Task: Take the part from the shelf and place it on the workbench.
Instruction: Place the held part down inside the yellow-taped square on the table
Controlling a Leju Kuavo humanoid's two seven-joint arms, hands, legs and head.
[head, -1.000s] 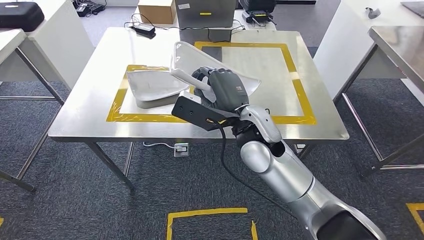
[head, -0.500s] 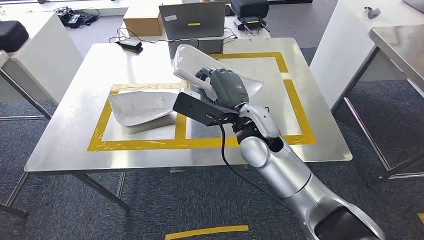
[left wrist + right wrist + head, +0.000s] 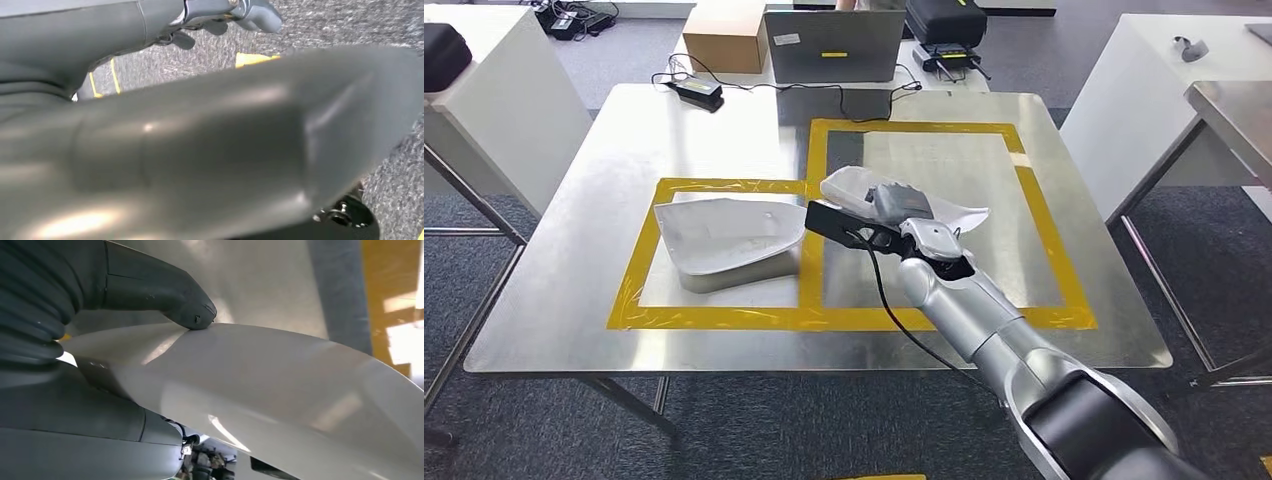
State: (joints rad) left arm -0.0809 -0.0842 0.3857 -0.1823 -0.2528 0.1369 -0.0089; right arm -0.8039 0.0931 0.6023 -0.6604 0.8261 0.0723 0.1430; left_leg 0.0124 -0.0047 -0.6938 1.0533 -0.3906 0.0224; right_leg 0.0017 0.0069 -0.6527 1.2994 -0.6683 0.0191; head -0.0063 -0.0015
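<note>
my right hand (image 3: pixel 892 203) grasps the part (image 3: pixel 849 185), a pale, glossy white curved shell, thumb (image 3: pixel 192 310) pressed on its smooth face, low over the workbench (image 3: pixel 574 300) inside the right yellow taped square (image 3: pixel 1049 215). my left hand (image 3: pixel 150 160): cannot tell.

Grey carpet floor (image 3: pixel 754 420), white tables (image 3: pixel 509 110) flanking, cardboard box (image 3: pixel 724 35) behind.
</note>
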